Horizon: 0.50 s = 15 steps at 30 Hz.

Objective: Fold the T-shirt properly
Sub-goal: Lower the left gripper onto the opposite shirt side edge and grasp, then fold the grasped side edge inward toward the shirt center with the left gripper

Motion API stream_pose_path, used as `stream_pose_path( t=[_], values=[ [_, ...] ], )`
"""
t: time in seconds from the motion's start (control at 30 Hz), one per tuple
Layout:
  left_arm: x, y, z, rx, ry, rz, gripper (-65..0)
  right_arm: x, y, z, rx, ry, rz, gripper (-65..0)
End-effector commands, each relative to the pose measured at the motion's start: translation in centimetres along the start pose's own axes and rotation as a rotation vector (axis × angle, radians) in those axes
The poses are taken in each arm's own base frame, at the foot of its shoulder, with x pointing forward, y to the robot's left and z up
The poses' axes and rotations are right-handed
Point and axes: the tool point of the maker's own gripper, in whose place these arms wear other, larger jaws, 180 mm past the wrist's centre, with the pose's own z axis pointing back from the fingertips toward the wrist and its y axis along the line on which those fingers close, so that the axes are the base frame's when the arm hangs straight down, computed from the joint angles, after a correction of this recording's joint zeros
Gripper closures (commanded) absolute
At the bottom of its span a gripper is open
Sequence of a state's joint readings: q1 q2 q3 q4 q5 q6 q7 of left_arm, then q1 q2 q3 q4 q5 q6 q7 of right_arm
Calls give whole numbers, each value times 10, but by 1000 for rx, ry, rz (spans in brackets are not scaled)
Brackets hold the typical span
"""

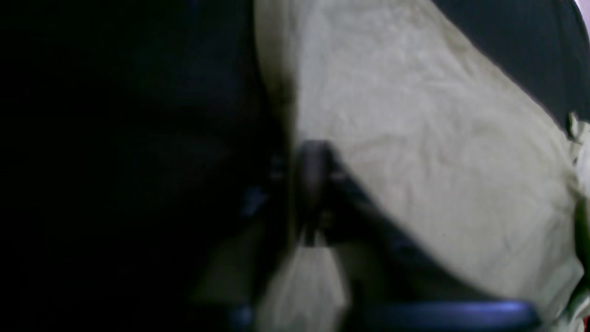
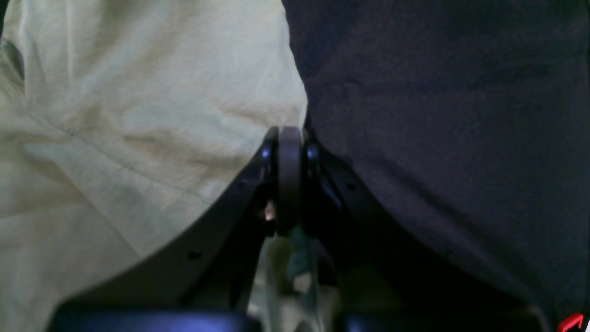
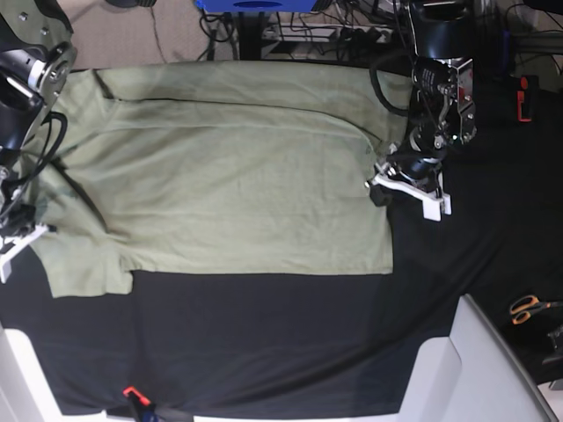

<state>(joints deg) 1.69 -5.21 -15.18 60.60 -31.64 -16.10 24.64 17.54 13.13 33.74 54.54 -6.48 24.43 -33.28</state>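
Base view: T-shirt (image 3: 237, 176) spreads from the left gripper (image 3: 380, 186) toward the right gripper (image 3: 10, 230) (both clenched on its edges).

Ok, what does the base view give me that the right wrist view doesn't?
Only the base view shows the whole T-shirt spread flat with one long edge folded over, the left hand at its hem side, and orange-handled scissors. Only the right wrist view shows the right hand shut on a pinch of shirt edge, cloth bunched between its fingers. Both show green shirt fabric against the black table cloth.
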Motion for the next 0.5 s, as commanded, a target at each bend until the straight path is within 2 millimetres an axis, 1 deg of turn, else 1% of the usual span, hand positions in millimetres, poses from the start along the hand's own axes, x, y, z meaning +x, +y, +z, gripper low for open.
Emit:
stream_pose_path(
  t=[0.0,0.13,0.2,0.27,0.33,0.4,0.47],
  values=[
    [-20,9,3,37,87,-9,0,22,-9,6,-19,-54,3,0],
    [-7,33,12,87,38,55,0,19,-10,6,-20,-50,4,0],
    [-7,44,20,111,27,68,0,19,-10,6,-20,-50,4,0],
    [-1,47,31,119,-2,50,0,19,-10,6,-20,-50,4,0],
    [5,45,43,118,-28,14,0,19,-10,6,-20,-50,4,0],
    [5,44,53,119,-41,-9,0,19,-10,6,-20,-50,4,0],
    [4,44,57,122,-41,-18,0,19,-9,6,-18,-49,4,0]
  ],
)
